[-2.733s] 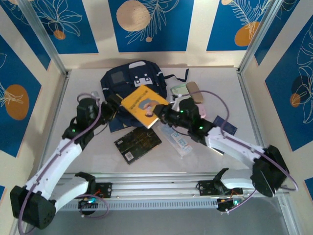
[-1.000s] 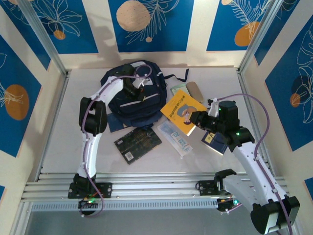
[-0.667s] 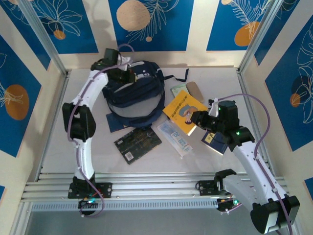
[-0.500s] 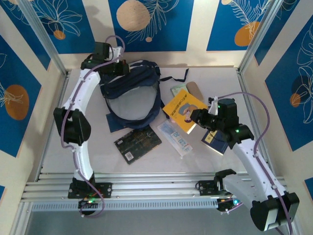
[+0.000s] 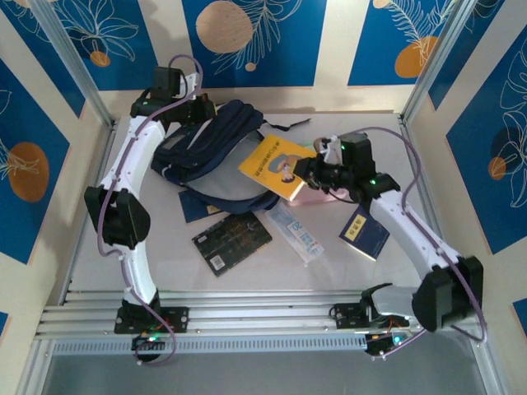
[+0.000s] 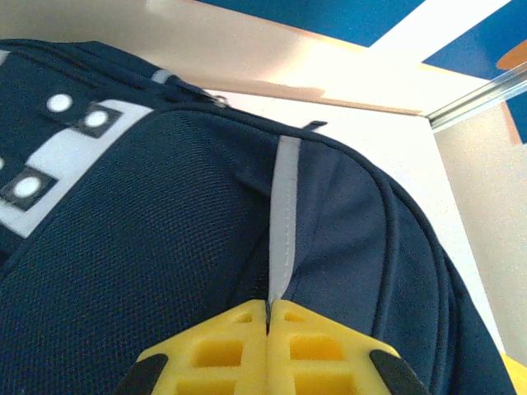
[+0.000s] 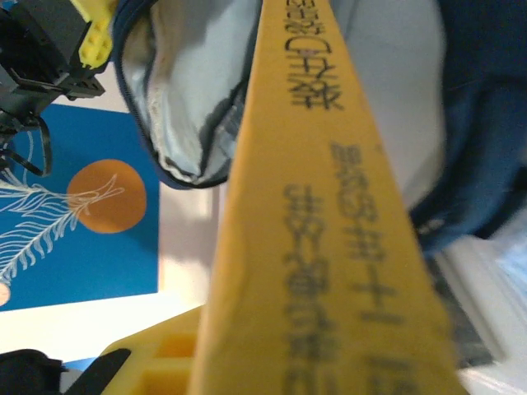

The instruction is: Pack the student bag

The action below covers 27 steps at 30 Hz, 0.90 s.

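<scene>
Where blue-panelled walls (image 5: 247,49) enclose the white tabletop (image 5: 140,247), the left hand (image 5: 191,111) pinches the bag (image 5: 222,136). The right hand (image 5: 311,169), gripping the book (image 5: 276,164), has swung toward it.

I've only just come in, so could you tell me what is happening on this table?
The left gripper is shut on the fabric of the student bag by its light stripe, holding it up at the far side of the table. The right gripper holds a yellow book at the bag's open mouth, not yet inside. A black book and a navy booklet lie nearby.
</scene>
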Each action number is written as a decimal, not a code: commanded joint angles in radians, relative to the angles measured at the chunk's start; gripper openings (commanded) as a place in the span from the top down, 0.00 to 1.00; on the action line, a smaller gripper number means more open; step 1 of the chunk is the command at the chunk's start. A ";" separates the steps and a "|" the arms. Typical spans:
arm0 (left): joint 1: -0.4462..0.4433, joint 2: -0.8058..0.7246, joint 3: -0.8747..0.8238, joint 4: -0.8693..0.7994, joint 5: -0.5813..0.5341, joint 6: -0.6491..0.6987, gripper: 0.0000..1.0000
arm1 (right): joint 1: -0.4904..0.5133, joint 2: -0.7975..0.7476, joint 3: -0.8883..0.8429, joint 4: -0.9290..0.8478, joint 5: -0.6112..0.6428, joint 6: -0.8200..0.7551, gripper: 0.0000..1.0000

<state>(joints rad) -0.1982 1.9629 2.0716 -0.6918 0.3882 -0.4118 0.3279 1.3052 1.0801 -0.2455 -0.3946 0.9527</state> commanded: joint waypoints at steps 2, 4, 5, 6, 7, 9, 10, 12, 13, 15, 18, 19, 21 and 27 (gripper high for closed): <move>-0.012 -0.117 0.001 0.115 0.063 -0.051 1.00 | 0.034 0.158 0.101 0.178 -0.085 0.065 1.00; -0.015 -0.119 -0.002 0.113 0.072 -0.057 1.00 | 0.060 0.273 0.178 0.208 -0.106 0.073 1.00; -0.016 -0.120 -0.002 0.111 0.075 -0.059 1.00 | 0.075 0.342 0.228 0.229 -0.123 0.072 1.00; -0.018 -0.121 -0.002 0.108 0.077 -0.060 1.00 | 0.090 0.409 0.284 0.242 -0.135 0.069 1.00; -0.018 -0.121 -0.004 0.107 0.077 -0.062 1.00 | 0.101 0.481 0.339 0.242 -0.142 0.069 1.00; -0.019 -0.123 -0.007 0.109 0.081 -0.065 1.00 | 0.122 0.646 0.491 0.229 -0.164 0.069 1.00; -0.018 -0.125 -0.007 0.110 0.084 -0.066 1.00 | 0.135 0.718 0.564 0.220 -0.170 0.068 1.00; -0.019 -0.128 -0.007 0.112 0.083 -0.067 1.00 | 0.166 0.891 0.758 0.146 -0.161 0.065 1.00; -0.020 -0.127 -0.004 0.111 0.081 -0.067 1.00 | 0.184 0.966 0.853 0.102 -0.158 0.053 1.00; -0.019 -0.126 0.000 0.112 0.074 -0.068 1.00 | 0.229 1.145 1.118 -0.061 -0.110 0.034 0.92; -0.017 -0.118 0.000 0.113 0.067 -0.071 1.00 | 0.281 1.365 1.449 -0.175 -0.071 0.042 0.56; -0.017 -0.116 -0.001 0.116 0.067 -0.071 1.00 | 0.289 1.416 1.527 -0.194 -0.061 0.051 0.46; -0.014 -0.114 -0.006 0.119 0.059 -0.073 1.00 | 0.294 1.475 1.616 -0.184 -0.039 0.087 0.31; 0.033 -0.137 -0.043 0.151 0.029 -0.099 1.00 | 0.278 1.299 1.443 -0.137 0.008 0.005 0.12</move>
<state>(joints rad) -0.1875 1.9125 2.0174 -0.6739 0.3954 -0.4911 0.6201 2.7621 2.5828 -0.3798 -0.4072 1.0180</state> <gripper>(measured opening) 0.037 0.857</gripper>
